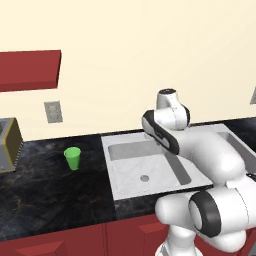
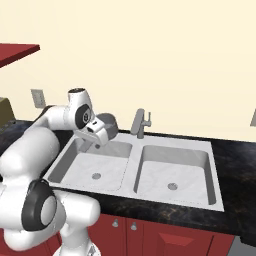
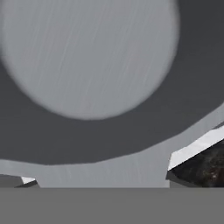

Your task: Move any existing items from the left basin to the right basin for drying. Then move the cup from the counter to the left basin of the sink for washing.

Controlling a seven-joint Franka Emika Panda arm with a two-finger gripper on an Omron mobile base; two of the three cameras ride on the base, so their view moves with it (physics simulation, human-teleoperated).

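Observation:
The small grey metal pan hangs in the air above the back of the left basin, and my gripper is shut on it. In the hand view the pan is very close, with a pale round floor and a dark wall, and my fingertips are hidden. The left basin holds nothing but its round drain, and so does the right basin. The green cup stands upright on the black counter, left of the sink. My arm hides the hand in the left base view.
The grey faucet rises at the middle of the sink's back edge, just right of the pan. A boxy appliance sits at the counter's far left under a red wall cabinet. An outlet is on the wall.

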